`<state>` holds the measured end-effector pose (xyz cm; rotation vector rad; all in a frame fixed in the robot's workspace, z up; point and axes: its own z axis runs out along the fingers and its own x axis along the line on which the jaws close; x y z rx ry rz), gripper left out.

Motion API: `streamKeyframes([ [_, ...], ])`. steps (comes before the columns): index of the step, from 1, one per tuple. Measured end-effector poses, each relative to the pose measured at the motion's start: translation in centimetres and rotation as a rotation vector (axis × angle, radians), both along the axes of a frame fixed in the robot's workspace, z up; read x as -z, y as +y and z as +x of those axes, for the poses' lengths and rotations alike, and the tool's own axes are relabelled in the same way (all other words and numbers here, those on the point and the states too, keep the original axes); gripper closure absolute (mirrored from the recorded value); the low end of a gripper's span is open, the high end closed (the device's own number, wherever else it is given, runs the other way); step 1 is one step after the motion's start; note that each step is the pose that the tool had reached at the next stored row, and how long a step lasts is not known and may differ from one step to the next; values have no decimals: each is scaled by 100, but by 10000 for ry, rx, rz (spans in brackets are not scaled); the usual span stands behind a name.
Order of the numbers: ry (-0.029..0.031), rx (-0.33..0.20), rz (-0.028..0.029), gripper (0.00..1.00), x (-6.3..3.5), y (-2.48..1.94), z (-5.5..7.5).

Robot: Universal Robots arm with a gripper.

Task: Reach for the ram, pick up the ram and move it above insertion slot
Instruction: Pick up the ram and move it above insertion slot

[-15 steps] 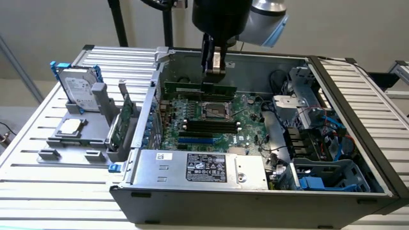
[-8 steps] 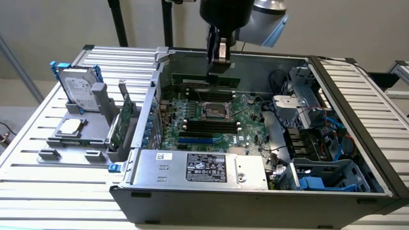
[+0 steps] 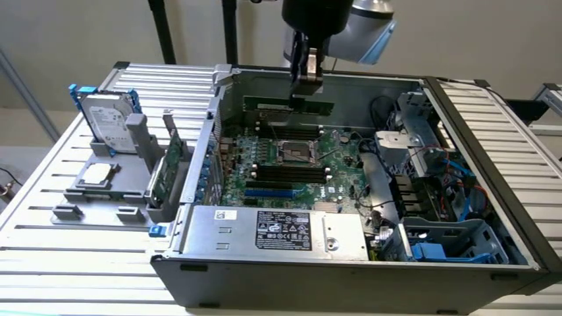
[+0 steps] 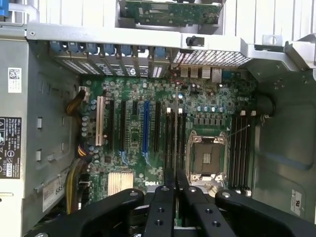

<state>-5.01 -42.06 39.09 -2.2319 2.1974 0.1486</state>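
Nearest the exterior camera, the grey power supply (image 3: 276,232) with its black label fills the front of the open computer case (image 3: 491,164), which lies on a slatted metal table (image 3: 79,263). Behind it the green motherboard (image 3: 290,158) lies flat, with its square processor socket (image 3: 297,153) near the middle and black memory slots (image 3: 285,174) on the near side of that socket.

Over the far part of the case, the gripper (image 3: 306,92) hangs from the arm, its fingers pressed together on the ram (image 3: 288,104). That thin green stick is held level, long edge down, in the air above the far memory slots, apart from the board below it.

From the wrist, the two black fingers (image 4: 163,207) close on the ram's top edge (image 4: 176,148), which shows as a thin dark line running away from the camera over the pair of slots (image 4: 174,136) just beside the socket (image 4: 206,158).

On the exterior view's left, outside the case, a grey holder (image 3: 105,191) on the table carries a silver hard drive (image 3: 110,125) with blue rails and a green expansion card (image 3: 171,164) standing upright.
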Motion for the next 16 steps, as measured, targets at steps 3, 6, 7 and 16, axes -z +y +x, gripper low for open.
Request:
streamKeyframes([
  [3,-15,5,-40,87,3,13,2],
  [6,-16,7,-43,87,2,14,5],
  [7,-16,9,-43,87,3,14,15],
  [16,-16,8,-39,87,3,-4,76],
])
